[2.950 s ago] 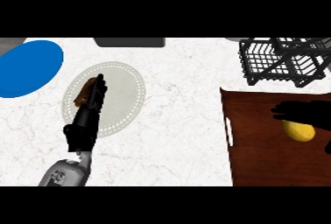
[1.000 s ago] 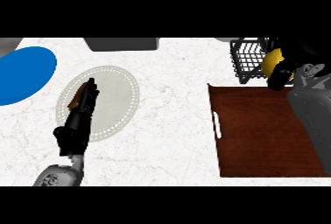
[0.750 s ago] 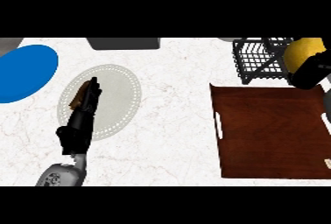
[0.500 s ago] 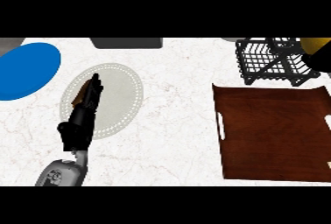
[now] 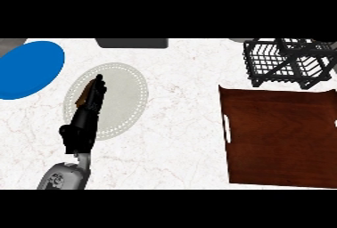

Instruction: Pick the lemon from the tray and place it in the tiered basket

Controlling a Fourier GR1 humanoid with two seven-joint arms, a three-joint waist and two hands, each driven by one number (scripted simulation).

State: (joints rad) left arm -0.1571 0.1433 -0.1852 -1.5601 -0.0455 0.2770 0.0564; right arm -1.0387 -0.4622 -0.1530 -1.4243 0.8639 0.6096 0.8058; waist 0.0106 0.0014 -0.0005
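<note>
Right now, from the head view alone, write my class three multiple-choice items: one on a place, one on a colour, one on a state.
1. Where does the black wire tiered basket stand?
A) past the far edge of the dark brown wooden tray, at the view's upper right
B) on the tray's middle
C) at the view's lower left

2. What colour is the round plate at the view's left edge?
A) red
B) blue
C) yellow

3. How is the robot's left hand?
A) fingers curled round a lemon
B) fingers straight, holding a brown item, over the pale grey dotted-rim plate
C) out of view

Answers:
1 A: the basket shows above the tray's top edge.
2 B: the plate is plain blue.
3 B: the fingers lie straight over the pale plate, with a brown item in them.
</note>
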